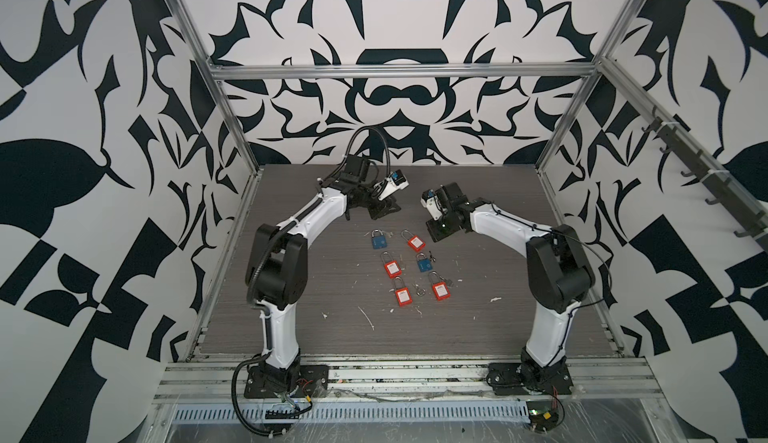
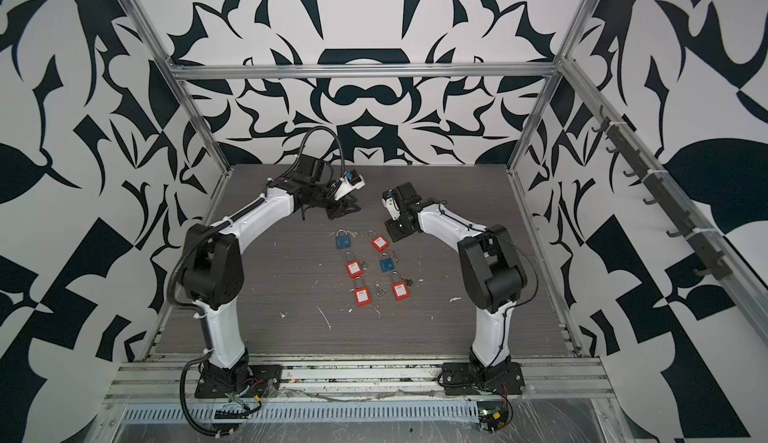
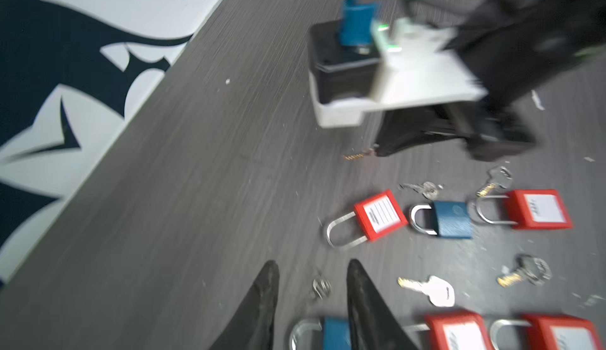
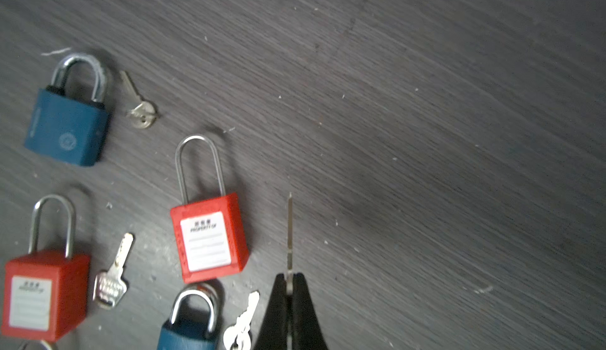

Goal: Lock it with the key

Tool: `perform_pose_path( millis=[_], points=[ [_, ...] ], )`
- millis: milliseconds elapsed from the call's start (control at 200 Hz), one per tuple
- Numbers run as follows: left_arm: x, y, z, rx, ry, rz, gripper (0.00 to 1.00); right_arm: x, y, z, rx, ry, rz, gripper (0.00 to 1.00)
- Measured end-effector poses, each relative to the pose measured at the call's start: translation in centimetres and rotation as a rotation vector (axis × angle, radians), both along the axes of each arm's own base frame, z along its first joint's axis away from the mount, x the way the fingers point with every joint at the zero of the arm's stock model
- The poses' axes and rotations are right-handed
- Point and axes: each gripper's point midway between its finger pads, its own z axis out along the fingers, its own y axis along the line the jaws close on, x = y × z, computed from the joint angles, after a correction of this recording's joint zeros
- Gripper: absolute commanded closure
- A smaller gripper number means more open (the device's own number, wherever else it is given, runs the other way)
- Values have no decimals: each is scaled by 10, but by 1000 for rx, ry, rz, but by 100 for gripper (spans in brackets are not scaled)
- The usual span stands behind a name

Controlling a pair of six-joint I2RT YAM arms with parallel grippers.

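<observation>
Key [image 4: 290, 230] pinched edge-on at its bow in my closed right fingers [image 4: 283, 296], over bare worktop [image 4: 442, 135] near a red padlock [image 4: 210, 240]. Left fingers [image 3: 360, 299] parted, empty. Risk: no padlock is braced; pushing would skid it, or twist the key in my grip.

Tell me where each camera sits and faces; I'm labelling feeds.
Both top views: overhead, looking down at the table, left arm and right arm whole.
Left wrist: skims the padlocks; its parted fingers and the right arm show.
Right wrist: looks down past shut fingers pinching a key.
Shared: both wrist views catch the same red padlock.
</observation>
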Motion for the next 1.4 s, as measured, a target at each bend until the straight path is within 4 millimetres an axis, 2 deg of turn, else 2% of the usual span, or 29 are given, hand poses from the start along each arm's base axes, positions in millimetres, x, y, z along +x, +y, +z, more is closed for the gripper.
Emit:
perform_pose_path(
  millis=[195, 320, 415, 535, 710, 885, 975, 1085, 1265, 1400],
  points=[
    [-40, 23, -23, -4, 91, 61, 62, 0, 4, -33, 5, 103, -48, 98],
    [-55, 29, -34, -3, 133, 88, 63, 0, 10, -35, 36, 123, -56, 85],
    [-57, 30, -35, -9, 141, 103, 62, -2, 13, -35, 54, 137, -58, 74],
    [-56, 31, -29, -21, 133, 116, 62, -2, 14, -33, 56, 131, -45, 66],
    [-59, 32, -18, -42, 108, 126, 62, 0, 11, -16, 47, 88, -38, 60],
    [-61, 33, -18, -47, 116, 134, 61, -1, 15, 0, 43, 44, 11, 50],
    [-63, 34, -17, -50, 113, 136, 61, -5, 25, 6, 40, 23, 55, 39],
    [-67, 36, -17, -50, 113, 137, 61, -14, 38, 4, 35, 25, 98, 29],
    [-70, 38, -15, -51, 107, 139, 61, -21, 54, -10, 13, 44, 141, 28],
    [-73, 41, -15, -45, 103, 148, 61, -22, 56, -23, -18, 59, 137, 28]
  ],
)
